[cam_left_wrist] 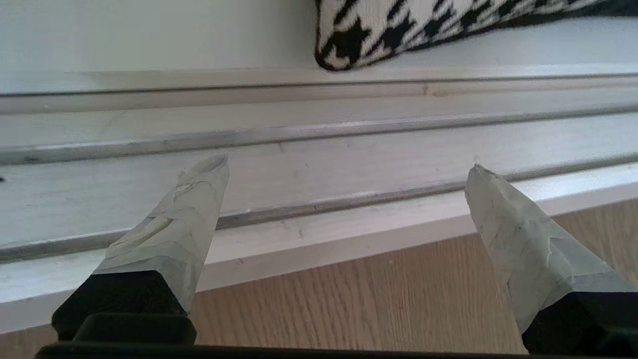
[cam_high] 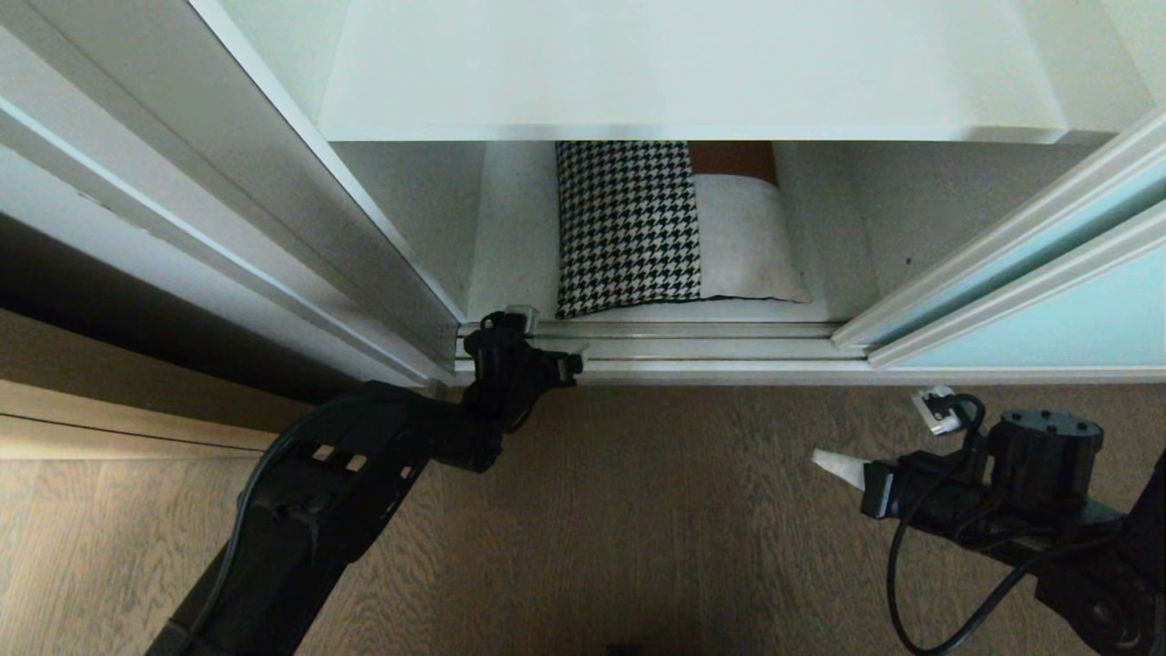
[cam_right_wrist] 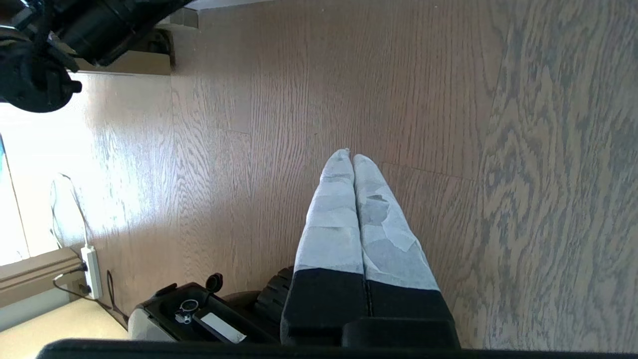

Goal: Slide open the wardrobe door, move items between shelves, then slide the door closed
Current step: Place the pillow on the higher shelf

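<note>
Left hand [cam_high: 547, 342] spread wide and empty, low at the door track [cam_high: 692, 348], just short of the cushion [cam_high: 669, 228]. Cushion lies on the bottom shelf [cam_high: 510, 264]; shelf above [cam_high: 692, 82] bare. Door [cam_high: 1029, 292] is slid open at right. Move and closing remain. Right hand [cam_right_wrist: 353, 157] pinched shut, empty, over floor [cam_high: 638, 510]. Cushion's rear is hidden under the upper shelf.

Cushion [cam_high: 679, 228] top hidden behind shelf [cam_high: 692, 91]
</note>
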Available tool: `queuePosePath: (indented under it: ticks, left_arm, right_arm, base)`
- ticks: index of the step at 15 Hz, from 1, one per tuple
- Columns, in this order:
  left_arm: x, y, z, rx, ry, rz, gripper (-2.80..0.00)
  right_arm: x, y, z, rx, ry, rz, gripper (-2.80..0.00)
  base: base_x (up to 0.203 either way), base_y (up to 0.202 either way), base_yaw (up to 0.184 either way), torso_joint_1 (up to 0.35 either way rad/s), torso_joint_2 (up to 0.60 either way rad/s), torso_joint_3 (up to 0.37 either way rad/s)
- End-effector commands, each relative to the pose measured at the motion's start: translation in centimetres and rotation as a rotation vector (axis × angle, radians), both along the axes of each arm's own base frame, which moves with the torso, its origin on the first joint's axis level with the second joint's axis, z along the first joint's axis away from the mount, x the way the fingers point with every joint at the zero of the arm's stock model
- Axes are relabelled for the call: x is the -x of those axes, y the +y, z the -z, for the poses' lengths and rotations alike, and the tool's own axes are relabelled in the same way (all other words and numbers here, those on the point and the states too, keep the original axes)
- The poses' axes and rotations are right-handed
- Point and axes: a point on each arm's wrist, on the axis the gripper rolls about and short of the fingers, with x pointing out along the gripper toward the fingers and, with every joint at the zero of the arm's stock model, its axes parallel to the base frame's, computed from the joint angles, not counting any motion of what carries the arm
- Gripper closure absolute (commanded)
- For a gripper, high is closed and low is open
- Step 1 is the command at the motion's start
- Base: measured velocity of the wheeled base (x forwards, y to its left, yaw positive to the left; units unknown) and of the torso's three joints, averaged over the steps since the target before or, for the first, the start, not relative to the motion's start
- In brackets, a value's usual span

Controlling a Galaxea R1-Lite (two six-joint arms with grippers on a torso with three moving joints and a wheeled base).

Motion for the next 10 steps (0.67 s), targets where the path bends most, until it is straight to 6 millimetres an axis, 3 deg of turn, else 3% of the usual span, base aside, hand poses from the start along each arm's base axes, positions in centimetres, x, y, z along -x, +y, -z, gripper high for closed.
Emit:
queuePosePath:
  ticks: [1,6,7,10]
  left_arm:
    - [0.0,0.0,-0.2,0.007,-0.01,-0.002,-2.8]
    - [0.7,0.4,-6.9,0.074,-0.157,-0.053,-2.8]
    - [0.8,0.4,-7.5,0.08,-0.159,-0.052,-2.8]
    - [0.9,-0.6,-5.9,0.051,-0.115,-0.035,-2.8]
  right_arm:
    - [0.0,0.0,0.1,-0.002,0.001,-0.004,0.0]
    - [-0.1,0.1,0.5,-0.002,0.014,-0.008,0.0]
    - [-0.1,0.0,0.7,-0.002,0.018,-0.007,0.0]
    - [0.0,0.0,0.9,-0.001,0.024,-0.007,0.0]
  base:
    - [0.0,0.0,0.0,0.0,0.0,0.0]
    - [0.0,0.0,0.0,0.0,0.0,0.0]
    - [0.0,0.0,0.0,0.0,0.0,0.0]
    - [0.0,0.0,0.0,0.0,0.0,0.0]
